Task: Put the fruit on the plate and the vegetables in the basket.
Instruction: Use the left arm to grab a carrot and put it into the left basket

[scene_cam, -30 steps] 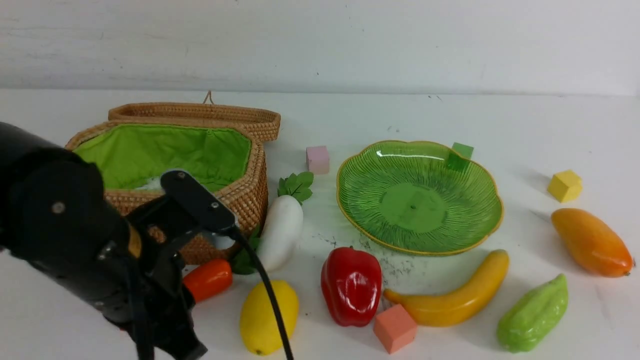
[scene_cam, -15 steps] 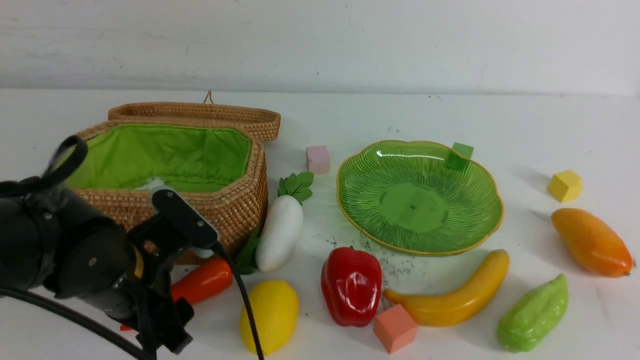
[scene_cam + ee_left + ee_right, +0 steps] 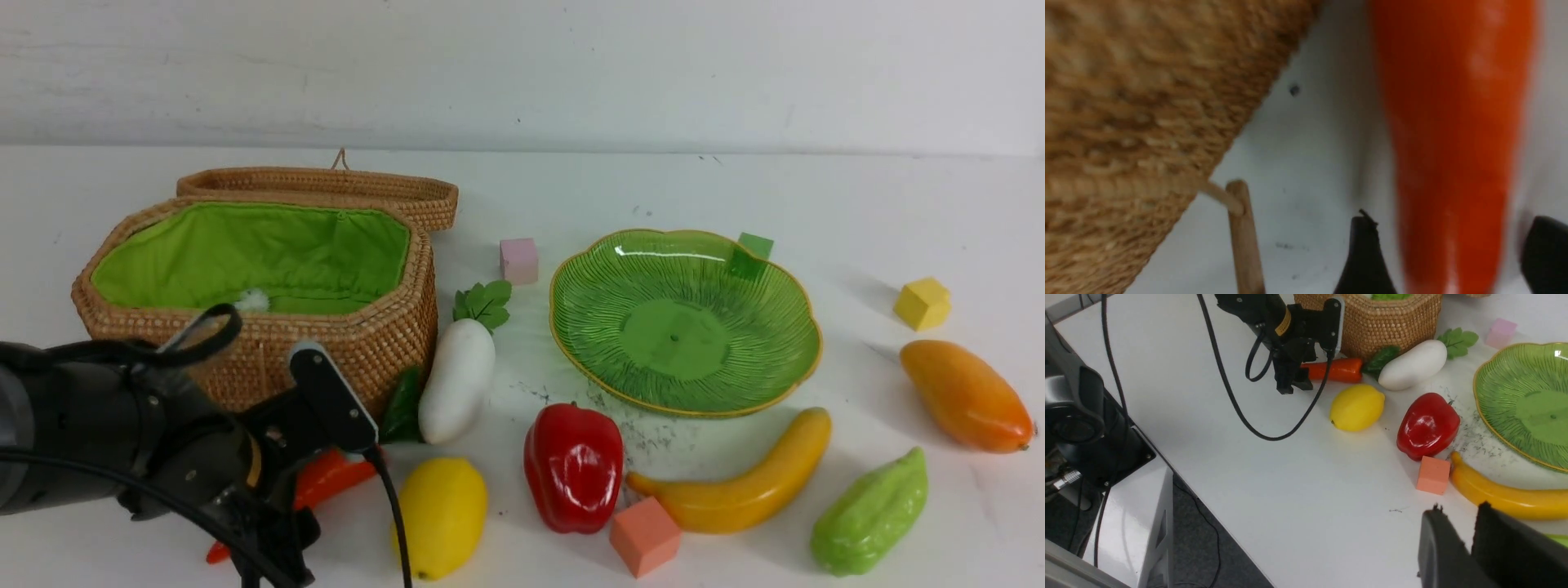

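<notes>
My left gripper (image 3: 273, 547) is open and low on the table in front of the basket (image 3: 359, 343), its black fingers (image 3: 1363, 253) on either side of the orange carrot (image 3: 1453, 102) with gaps on both sides. The carrot (image 3: 326, 482) lies flat, close to the wicker wall (image 3: 1126, 102). My right gripper (image 3: 1459, 510) is slightly open with nothing in it, hovering near the banana (image 3: 1502, 496). The white radish (image 3: 457, 380), lemon (image 3: 441, 514), red pepper (image 3: 574, 465), banana (image 3: 743, 482), green gourd (image 3: 872, 513) and mango (image 3: 966, 396) lie on the table. Nothing lies on the green plate (image 3: 686, 327).
Small cubes sit about: pink (image 3: 519, 260), green (image 3: 753, 251) behind the plate, yellow (image 3: 922, 303), salmon (image 3: 645, 536) by the pepper. The basket's lid (image 3: 326, 188) lies open behind it. The table's near edge and an arm base (image 3: 1081, 428) show in the right wrist view.
My left arm has dropped from in front of the basket down to the table, and its jaws have opened around the carrot. The carrot has also moved slightly.
</notes>
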Available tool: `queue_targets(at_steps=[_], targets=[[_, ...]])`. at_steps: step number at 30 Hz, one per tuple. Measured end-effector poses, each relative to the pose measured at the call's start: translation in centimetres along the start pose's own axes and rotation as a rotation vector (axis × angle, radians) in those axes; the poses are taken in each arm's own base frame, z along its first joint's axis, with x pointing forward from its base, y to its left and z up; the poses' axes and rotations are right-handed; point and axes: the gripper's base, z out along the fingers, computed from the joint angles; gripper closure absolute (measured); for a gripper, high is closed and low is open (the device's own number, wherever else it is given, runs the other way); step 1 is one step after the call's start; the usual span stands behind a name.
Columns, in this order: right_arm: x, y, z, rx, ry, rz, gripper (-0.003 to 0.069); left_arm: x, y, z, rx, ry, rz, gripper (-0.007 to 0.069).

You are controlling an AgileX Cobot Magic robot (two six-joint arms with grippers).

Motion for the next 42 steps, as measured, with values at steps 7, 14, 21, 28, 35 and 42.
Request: queue_targets(at_steps=[7,14,21,28,35,42], targets=[[0.0,0.1,0.0,-0.012,-0.004,0.004,0.052,-0.2,0.0,0.2,-0.002,-0.01,-0.044,0.0155],[0.0,0.1,0.0,-0.012,-0.005,0.004,0.0514,0.1,0.0,0.3,0.002,0.018,-0.047,0.0358],[0.0,0.1,0.0,-0.008,-0.003,0.002,0.051,-0.3,-1.7,-1.4,0.022,0.059,0.068,0.0349],[0.0,0.1,0.0,-0.006,-0.005,0.002,0.051,-0.8,-2.7,-6.7,-0.012,-0.018,0.121,0.0349],[-0.5,-0.1,0.0,0.014,-0.062,0.002,0.051,-0.8,-0.6,-14.5,-0.13,-0.19,0.056,0.0349],[-1.0,-0.3,-0.1,0.032,-0.118,0.002,0.051,-2.5,4.3,-20.6,-0.403,-0.33,0.173,0.0349]])
